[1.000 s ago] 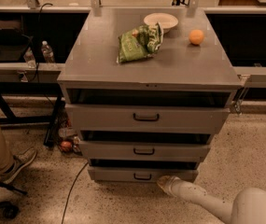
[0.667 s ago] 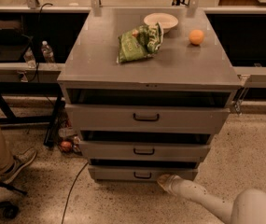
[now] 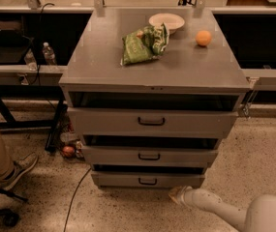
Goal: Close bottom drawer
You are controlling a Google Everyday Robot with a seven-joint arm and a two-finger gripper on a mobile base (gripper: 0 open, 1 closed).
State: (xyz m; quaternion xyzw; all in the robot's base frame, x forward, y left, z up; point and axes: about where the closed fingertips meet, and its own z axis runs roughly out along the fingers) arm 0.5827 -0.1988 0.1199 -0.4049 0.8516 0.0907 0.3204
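Observation:
The bottom drawer [image 3: 120, 180] is the lowest of three on the grey metal cabinet [image 3: 103, 62]. It has a flat grey front with a small black loop handle [image 3: 147, 181]. A dark gap shows above its front, as with the two drawers above. My gripper [image 3: 177, 194] is at the end of my white arm [image 3: 215, 207], low above the floor. It sits just in front of and below the right end of the bottom drawer's front.
A green chip bag [image 3: 143, 43], a white bowl [image 3: 166, 21] and an orange [image 3: 203, 37] lie on the cabinet top. A person's leg and shoe [image 3: 16, 167] are at the left. A black cable [image 3: 74, 197] runs over the floor, and a red round object [image 3: 68, 151] lies by the cabinet's left side.
My gripper has shifted slightly right, away from the bottom drawer's front. The drawers look unchanged.

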